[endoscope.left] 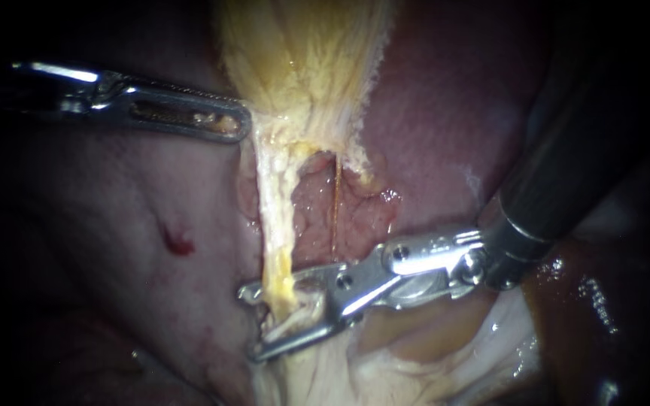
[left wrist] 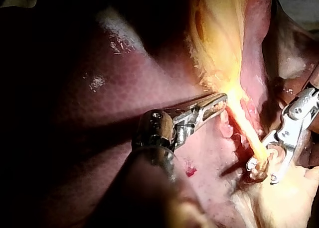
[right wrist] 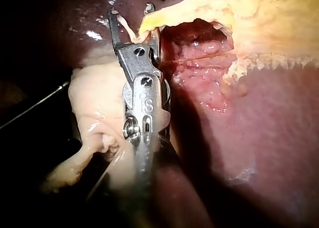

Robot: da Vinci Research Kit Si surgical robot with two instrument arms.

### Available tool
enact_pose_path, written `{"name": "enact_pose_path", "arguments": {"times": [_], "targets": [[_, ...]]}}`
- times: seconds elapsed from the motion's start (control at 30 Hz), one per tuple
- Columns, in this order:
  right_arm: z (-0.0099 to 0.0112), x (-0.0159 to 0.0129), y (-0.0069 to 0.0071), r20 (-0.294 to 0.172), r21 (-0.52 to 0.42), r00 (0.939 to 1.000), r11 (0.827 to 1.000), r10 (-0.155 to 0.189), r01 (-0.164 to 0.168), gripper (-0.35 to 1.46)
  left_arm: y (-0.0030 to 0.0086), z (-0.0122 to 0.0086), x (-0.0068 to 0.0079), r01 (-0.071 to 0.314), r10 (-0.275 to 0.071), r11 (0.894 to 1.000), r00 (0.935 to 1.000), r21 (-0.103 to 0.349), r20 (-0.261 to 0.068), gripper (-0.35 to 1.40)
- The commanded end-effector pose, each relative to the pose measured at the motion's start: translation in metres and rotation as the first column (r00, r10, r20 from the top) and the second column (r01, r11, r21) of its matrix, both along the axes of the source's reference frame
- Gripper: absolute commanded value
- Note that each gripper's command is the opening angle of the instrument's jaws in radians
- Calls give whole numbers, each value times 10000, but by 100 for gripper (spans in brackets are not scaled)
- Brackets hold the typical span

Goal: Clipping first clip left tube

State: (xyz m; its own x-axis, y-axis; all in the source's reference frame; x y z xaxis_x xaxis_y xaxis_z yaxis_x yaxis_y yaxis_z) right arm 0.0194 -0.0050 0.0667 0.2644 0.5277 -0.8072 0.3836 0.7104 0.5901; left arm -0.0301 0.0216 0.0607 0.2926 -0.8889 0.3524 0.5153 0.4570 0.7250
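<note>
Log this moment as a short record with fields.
left instrument: shut on gallbladder edge
right instrument: open, straddling left tube
right tube: thin strand beside left tube, untouched
liver: behind both tubes
status: left tube not yet clipped

No text, label or number here can be read, except what looks like "IS" on the right instrument.

A pale yellow-white, fibrous strand, the left tube [endoscope.left: 276, 225], stands stretched and nearly upright below the gallbladder [endoscope.left: 302, 60]. Its yellower lower end passes between the right instrument's [endoscope.left: 251, 322] parted jaws, seemingly touching one.
</note>
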Motion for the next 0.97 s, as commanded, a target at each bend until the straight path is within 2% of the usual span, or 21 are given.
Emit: {"name": "enact_pose_path", "arguments": {"times": [0.03,0.07,0.23,0.27,0.47,0.97], "targets": [[0,-1,0,93,116,10000,9999,35,-36,14,0,0,0,9,-9,10000,10000,-5,-14,-35],[0,-2,1,116,173,9999,9998,29,-31,11,0,0,0,10,-10,10000,10000,-5,-15,-35],[-2,-7,5,333,613,9994,9981,30,-50,-32,0,-1,-1,13,-13,10000,10000,-5,-16,-35],[-3,-7,5,373,730,9993,9973,-3,-25,-35,0,-1,-1,14,-14,10000,10000,-5,-17,-35],[-3,-10,7,508,1193,9986,9928,-134,73,-35,0,-1,-1,15,-15,10000,10000,-5,-17,-35],[-1,-12,7,552,1216,9982,9925,-219,151,-35,-1,-2,-2,21,-21,10000,10000,-5,-21,-35]]}}
